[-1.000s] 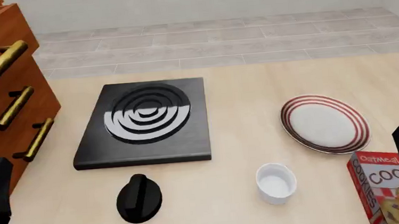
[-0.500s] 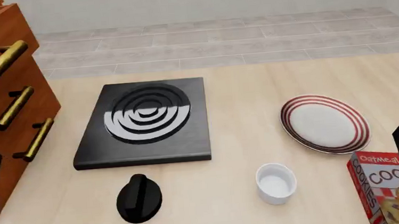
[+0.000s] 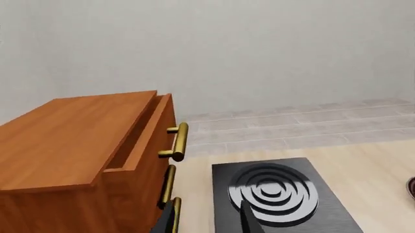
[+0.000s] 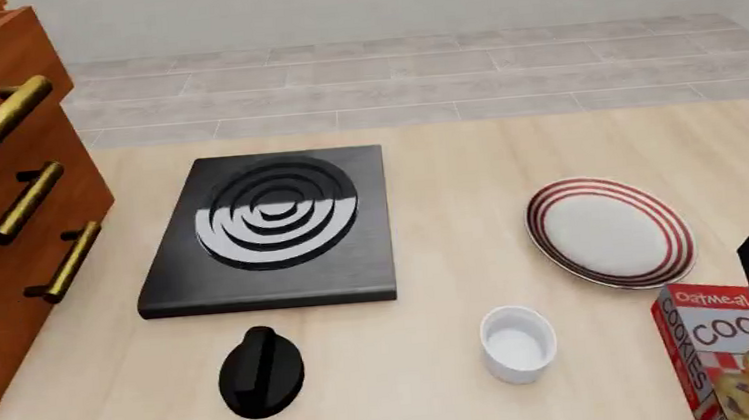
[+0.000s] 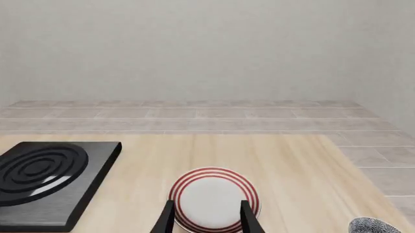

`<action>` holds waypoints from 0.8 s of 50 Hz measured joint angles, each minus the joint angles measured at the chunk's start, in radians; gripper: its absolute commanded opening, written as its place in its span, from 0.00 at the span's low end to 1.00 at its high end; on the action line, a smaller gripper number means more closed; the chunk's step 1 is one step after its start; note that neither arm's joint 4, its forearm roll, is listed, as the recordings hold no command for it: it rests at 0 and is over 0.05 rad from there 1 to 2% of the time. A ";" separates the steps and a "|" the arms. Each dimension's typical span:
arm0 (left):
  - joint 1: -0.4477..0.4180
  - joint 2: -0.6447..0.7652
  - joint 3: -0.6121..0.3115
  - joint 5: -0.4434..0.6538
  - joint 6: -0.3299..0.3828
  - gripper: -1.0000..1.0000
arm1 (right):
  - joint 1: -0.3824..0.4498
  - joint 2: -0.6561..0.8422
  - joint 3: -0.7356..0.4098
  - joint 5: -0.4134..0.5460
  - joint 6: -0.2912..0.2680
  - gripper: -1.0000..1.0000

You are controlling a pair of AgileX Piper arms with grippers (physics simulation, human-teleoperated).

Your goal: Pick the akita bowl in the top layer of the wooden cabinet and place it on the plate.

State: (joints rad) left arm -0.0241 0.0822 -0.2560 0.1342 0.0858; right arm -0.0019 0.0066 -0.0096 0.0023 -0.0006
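The bowl cannot be seen in any picture. By the task it should be in the top drawer (image 3: 144,141) of the cabinet (image 4: 12,188), which stands at the left edge of the table (image 4: 451,164). That drawer is open only a crack, so the gap looks too thin to reach into. A small speckled round thing (image 5: 372,226) peeks in at the rim of the right wrist view, but I cannot tell what it is. The left gripper (image 3: 209,221) is spread wide and holds nothing. It points at the cabinet, near the gold handle (image 3: 178,141). The right gripper (image 5: 206,219) is also spread and empty, and it points at the plate (image 4: 611,231) near the right edge of the table. What could go wrong? The left fingers could bump the cabinet top or slip off the round handle, and then the drawer would not slide out. The little white cup (image 4: 516,341) could be taken for the bowl by mistake. The right arm could knock the cookie box (image 4: 727,358) at the near right corner. The box says "Oatmeal" and "COOKIES".
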 measured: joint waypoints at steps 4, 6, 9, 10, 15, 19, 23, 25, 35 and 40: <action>-0.004 0.021 -0.043 0.010 0.014 1.00 | 0.000 0.000 0.000 0.000 -0.001 1.00; -0.006 0.033 -0.065 0.016 0.020 1.00 | 0.000 0.000 -0.001 0.000 -0.001 1.00; -0.007 0.050 -0.099 0.024 0.023 1.00 | -0.001 0.001 -0.001 -0.001 -0.001 1.00; -0.008 0.056 -0.111 0.027 0.024 1.00 | -0.001 0.001 -0.001 -0.001 -0.001 1.00; -0.009 0.088 -0.169 0.041 0.028 1.00 | -0.001 0.001 -0.001 -0.001 -0.002 1.00; -0.012 0.110 -0.213 0.052 0.032 1.00 | -0.002 0.001 -0.001 -0.002 -0.001 1.00; -0.015 0.129 -0.252 0.062 0.039 1.00 | -0.002 0.001 -0.001 -0.002 -0.001 1.00; -0.016 0.137 -0.269 0.066 0.042 1.00 | -0.003 0.001 -0.001 -0.001 -0.001 1.00; -0.022 0.177 -0.353 0.090 0.060 1.00 | -0.003 -0.001 -0.001 0.000 -0.001 1.00; -0.019 0.198 -0.393 0.105 0.066 1.00 | -0.003 -0.002 -0.001 0.001 -0.001 1.00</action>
State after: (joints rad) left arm -0.0433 0.2804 -0.6491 0.2393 0.1520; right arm -0.0052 0.0043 -0.0109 0.0031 -0.0014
